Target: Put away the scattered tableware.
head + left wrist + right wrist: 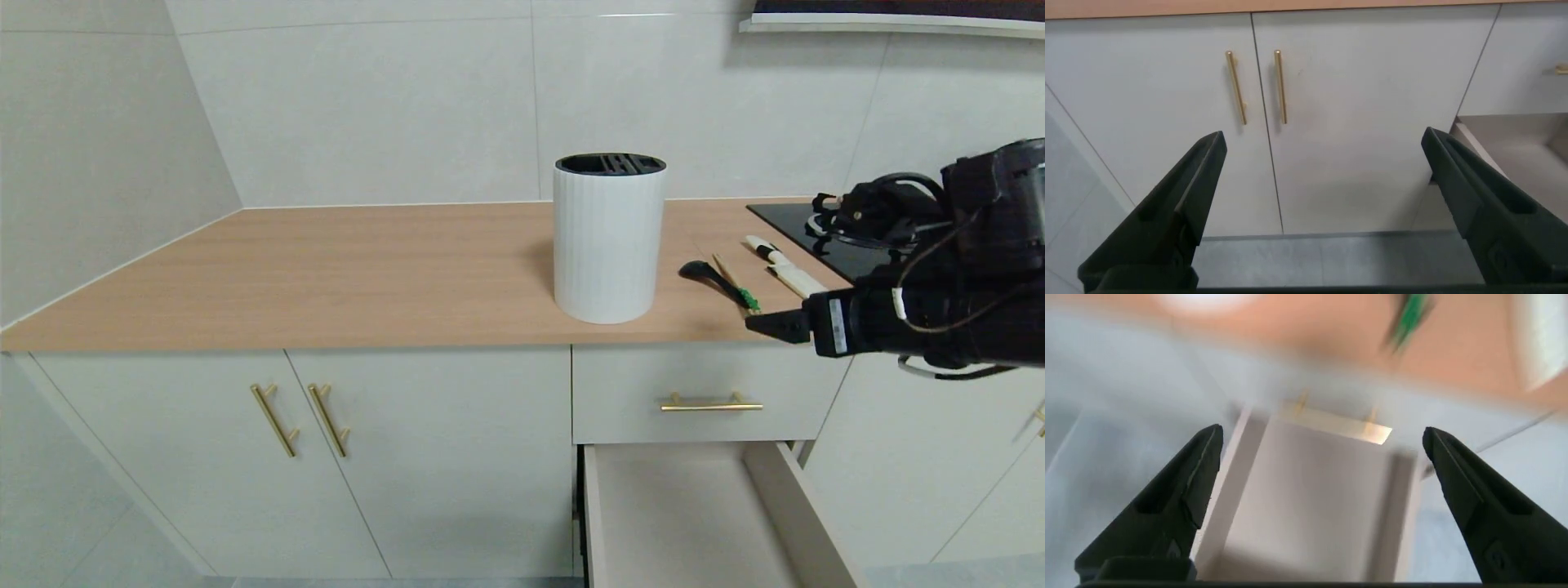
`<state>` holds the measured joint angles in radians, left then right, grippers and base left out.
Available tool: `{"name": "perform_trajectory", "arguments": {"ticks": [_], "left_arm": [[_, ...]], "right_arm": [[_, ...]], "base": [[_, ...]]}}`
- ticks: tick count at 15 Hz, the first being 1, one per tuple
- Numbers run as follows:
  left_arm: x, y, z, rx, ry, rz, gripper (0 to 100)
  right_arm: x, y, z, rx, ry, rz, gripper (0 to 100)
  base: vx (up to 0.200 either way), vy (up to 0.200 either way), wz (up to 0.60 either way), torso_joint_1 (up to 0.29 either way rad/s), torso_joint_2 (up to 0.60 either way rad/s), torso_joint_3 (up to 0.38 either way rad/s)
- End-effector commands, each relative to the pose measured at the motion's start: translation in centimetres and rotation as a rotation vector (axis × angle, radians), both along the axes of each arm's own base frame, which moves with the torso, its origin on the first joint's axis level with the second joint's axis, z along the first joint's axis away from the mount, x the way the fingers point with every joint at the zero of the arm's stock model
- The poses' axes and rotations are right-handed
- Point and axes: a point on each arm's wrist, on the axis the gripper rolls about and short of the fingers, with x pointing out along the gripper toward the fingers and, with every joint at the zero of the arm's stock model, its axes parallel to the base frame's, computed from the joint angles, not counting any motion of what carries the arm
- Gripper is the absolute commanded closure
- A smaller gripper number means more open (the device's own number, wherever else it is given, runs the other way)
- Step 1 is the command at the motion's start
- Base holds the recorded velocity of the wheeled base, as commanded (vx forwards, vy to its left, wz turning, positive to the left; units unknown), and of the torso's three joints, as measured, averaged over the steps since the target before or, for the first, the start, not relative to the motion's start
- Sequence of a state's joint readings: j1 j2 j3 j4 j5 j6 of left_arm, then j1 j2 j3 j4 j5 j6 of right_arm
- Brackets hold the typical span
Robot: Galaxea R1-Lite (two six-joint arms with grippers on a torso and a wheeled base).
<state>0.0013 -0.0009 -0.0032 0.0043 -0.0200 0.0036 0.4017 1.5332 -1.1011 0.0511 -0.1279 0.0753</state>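
Nearest, low before the cabinet doors (1266, 122): left gripper (1323, 143), fingers spread wide, nothing held. Next, pulled out beneath a shut drawer front (710, 380): lower drawer (678, 523). Above it, level with the front edge of the counter (367, 278): right gripper (771, 325), pointing left, jaws likewise wide apart in its wrist view, nothing between them. Just beyond that gripper, on the wood: thin stick (732, 282) with a green tip (tip toward the edge), lying aslant. Against it or just beside it, hard to tell which: black spoon (709, 275), bowl end toward the holder (608, 245). To the right, near the stick but apart: knife (785, 267) with a white handle and pale blade, along the rim of the black cooktop (816, 237). Left of the spoon, upright on the counter: white ribbed holder with a black slotted top. Farthest back: pale tiled wall (367, 106).
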Motion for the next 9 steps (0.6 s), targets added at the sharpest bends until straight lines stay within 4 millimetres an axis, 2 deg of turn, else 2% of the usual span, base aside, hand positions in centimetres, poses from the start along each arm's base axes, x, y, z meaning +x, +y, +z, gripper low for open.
{"name": "perform_trajectory", "arguments": {"ticks": [1, 8, 9], "left_arm": [[0.0, 0.0, 0.0, 0.001, 0.001, 0.0, 0], [0.0, 0.0, 0.0, -0.001, 0.001, 0.0, 0], [0.0, 0.0, 0.0, 0.001, 0.001, 0.0, 0]], "right_arm": [[4.0, 0.2, 0.9, 0.002, 0.003, -0.089, 0], [7.7, 0.8, -0.8, 0.052, 0.045, -0.143, 0], [8.6, 0.7, -1.6, 0.042, 0.066, -0.163, 0]], "base": [[0.0, 0.0, 0.0, 0.0, 0.0, 0.0], [0.0, 0.0, 0.0, 0.0, 0.0, 0.0], [0.0, 0.0, 0.0, 0.0, 0.0, 0.0]]}}
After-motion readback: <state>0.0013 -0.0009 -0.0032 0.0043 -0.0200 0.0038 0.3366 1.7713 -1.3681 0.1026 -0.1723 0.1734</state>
